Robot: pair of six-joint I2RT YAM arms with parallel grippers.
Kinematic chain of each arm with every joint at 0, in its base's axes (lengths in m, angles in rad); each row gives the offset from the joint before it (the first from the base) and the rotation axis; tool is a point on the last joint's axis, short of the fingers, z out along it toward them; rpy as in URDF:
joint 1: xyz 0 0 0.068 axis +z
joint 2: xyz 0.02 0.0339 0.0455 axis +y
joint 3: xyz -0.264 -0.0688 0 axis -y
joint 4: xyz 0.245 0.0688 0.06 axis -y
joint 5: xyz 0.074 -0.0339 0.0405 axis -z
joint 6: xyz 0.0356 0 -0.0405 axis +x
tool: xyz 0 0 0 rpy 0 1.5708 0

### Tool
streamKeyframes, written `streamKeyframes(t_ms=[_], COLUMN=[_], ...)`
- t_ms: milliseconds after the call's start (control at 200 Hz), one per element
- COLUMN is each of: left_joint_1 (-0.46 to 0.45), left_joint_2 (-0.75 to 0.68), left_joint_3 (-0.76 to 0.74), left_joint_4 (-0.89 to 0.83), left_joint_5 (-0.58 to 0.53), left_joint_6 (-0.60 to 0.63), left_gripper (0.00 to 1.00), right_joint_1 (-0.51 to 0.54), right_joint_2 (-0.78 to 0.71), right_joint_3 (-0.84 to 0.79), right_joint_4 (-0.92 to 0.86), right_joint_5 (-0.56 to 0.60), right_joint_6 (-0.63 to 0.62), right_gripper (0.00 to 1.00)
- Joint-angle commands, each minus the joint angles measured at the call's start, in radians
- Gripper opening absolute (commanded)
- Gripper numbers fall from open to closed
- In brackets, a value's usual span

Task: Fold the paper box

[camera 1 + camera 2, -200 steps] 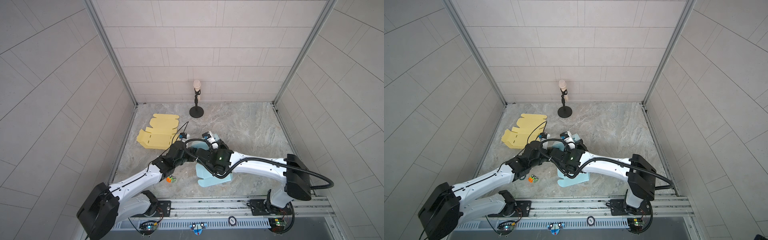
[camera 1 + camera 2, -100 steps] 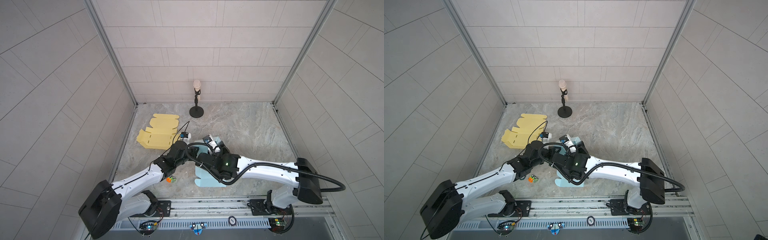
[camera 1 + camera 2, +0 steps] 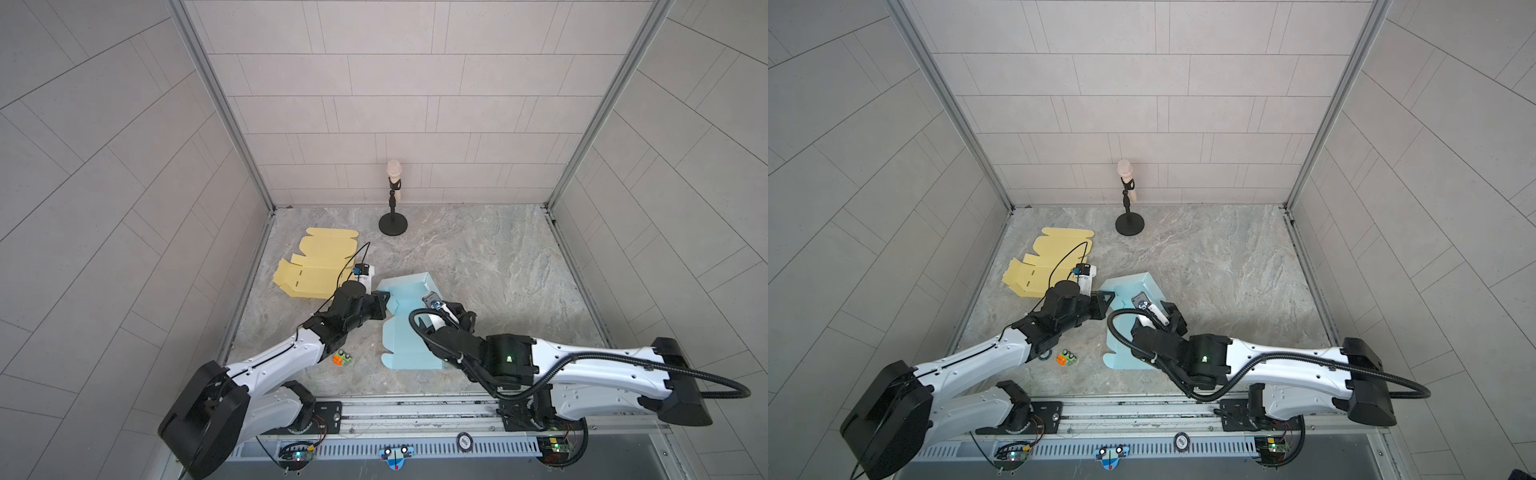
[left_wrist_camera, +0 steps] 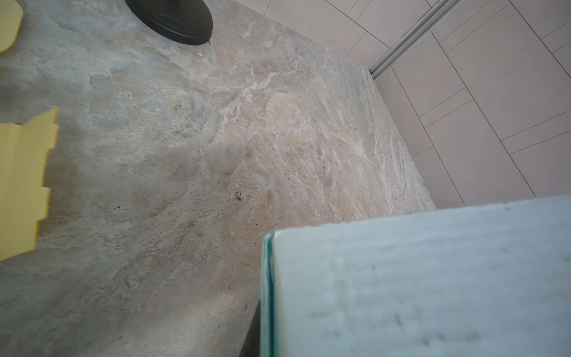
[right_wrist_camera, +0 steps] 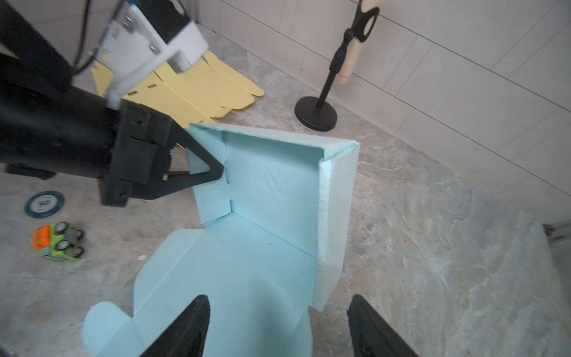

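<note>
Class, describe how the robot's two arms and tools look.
The left arm and right arm have white links with black joints. The left tool has black triangular-frame fingers; the right tool has ribbed black pads. A corrugated black cable loops along the right arm.

The paper box (image 3: 397, 345) is a light-blue die-cut sheet, partly folded, lying toward the front middle of the worktop (image 3: 478, 270). At its far end a back wall and one side wall (image 5: 336, 216) stand upright and meet at a corner. The near panel with rounded tabs lies flat. The opposite side flap (image 5: 211, 197) stands pinched in the left tool (image 5: 216, 169).
</note>
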Motion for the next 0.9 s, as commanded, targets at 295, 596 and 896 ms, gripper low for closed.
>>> streamKeyframes(t_ms=[295,596,896], left_joint_1=[-0.001,-0.041,-0.053], left_joint_2=[0.036,0.1,0.211], left_joint_3=[-0.035,-0.035,-0.046], left_joint_4=[0.141,0.181,0.278], left_joint_5=[0.151,0.156,0.112], left_joint_6=[0.194,0.246,0.283], left_gripper=[0.06,0.07,0.06], right_joint_1=[-0.451,-0.752,-0.749], right_joint_2=[-0.287,-0.036,0.323], right_joint_3=[-0.078,-0.169,-0.135], right_joint_4=[0.106,0.27,0.528], right_joint_5=[-0.391,-0.729,-0.945], right_joint_6=[0.143,0.282,0.311], right_gripper=[0.78,0.76,0.74])
